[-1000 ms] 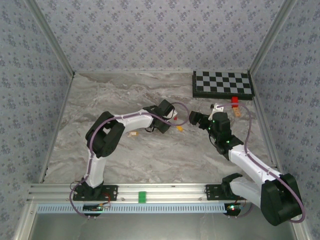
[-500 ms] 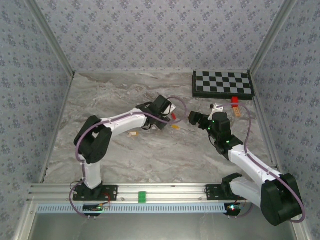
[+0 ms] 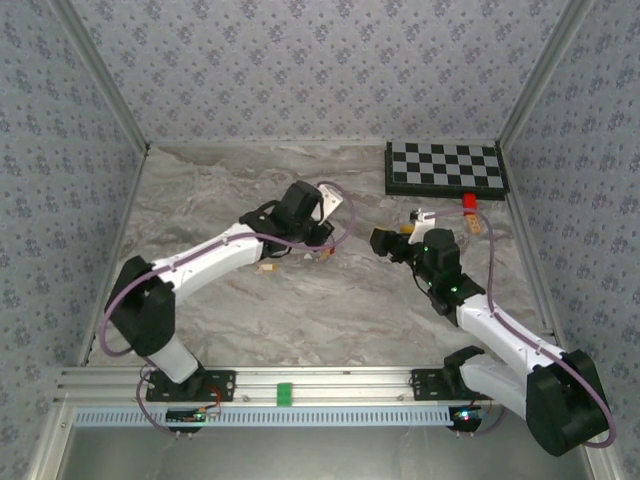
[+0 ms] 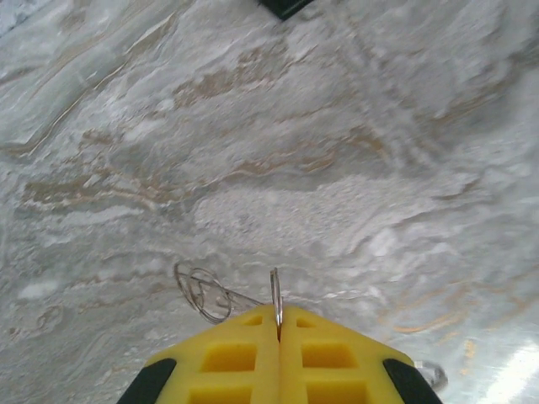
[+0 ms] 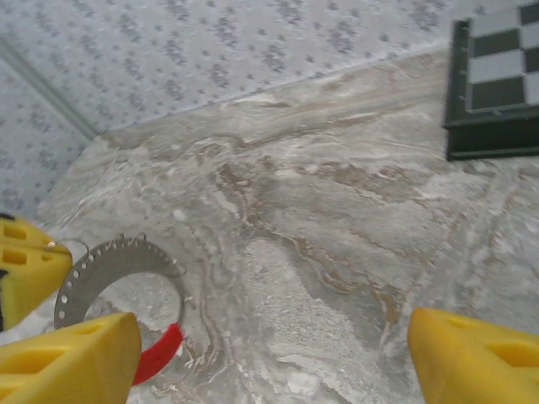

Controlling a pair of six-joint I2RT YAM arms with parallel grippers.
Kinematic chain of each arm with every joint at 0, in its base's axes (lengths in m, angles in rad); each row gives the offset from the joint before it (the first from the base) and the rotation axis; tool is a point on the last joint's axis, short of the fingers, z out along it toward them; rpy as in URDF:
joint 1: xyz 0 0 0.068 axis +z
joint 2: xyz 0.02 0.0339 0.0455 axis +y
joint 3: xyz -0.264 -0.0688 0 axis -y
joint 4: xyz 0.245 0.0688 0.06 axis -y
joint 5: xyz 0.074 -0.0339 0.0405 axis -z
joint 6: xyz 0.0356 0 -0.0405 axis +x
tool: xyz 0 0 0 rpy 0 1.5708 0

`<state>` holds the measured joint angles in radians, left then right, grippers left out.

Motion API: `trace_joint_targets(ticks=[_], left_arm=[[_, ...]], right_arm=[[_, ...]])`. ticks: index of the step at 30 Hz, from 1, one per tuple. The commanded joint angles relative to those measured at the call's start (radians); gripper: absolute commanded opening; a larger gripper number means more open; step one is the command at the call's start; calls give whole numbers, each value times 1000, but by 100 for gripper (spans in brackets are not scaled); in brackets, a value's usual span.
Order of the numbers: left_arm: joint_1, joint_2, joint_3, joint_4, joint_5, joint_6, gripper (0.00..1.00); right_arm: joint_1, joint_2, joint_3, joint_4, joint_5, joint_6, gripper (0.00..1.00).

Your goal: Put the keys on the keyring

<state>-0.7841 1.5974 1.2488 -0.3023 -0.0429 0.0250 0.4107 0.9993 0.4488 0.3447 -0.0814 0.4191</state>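
My left gripper (image 4: 279, 324) is shut on a thin silvery wire ring, the keyring (image 4: 275, 293), which stands on edge between its yellow fingers. More wire loops (image 4: 202, 291) trail off to its left. From above, the left gripper (image 3: 320, 240) sits mid-table with a small orange-yellow key (image 3: 326, 256) at its tip. A pale tan key (image 3: 267, 268) lies on the marble left of it. My right gripper (image 3: 381, 240) faces the left one, jaws wide apart and nothing between them (image 5: 274, 330). Ahead of it I see a red tag (image 5: 160, 353) under a grey perforated arc (image 5: 118, 268).
A chessboard (image 3: 445, 168) lies at the back right, with a red block (image 3: 469, 200) and a small tan piece (image 3: 476, 224) just in front of it. Patterned walls (image 3: 300, 70) close in the marble table (image 3: 330, 310). A green clip (image 3: 285, 393) sits on the front rail.
The left arm has swung left and stretched out, lifting its gripper higher. The right gripper has shifted slightly left.
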Motion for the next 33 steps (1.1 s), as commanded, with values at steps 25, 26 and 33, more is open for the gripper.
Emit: trace_joint_targets(ticks=[25, 26, 33], left_arm=[[143, -221, -72, 139, 332, -118, 0], [144, -223, -74, 141, 333, -121, 0], [144, -228, -72, 134, 333, -134, 0]], right_arm=[[63, 67, 154, 22, -345, -83, 61], [66, 71, 153, 26, -350, -82, 61], [99, 84, 164, 43, -376, -83, 52]])
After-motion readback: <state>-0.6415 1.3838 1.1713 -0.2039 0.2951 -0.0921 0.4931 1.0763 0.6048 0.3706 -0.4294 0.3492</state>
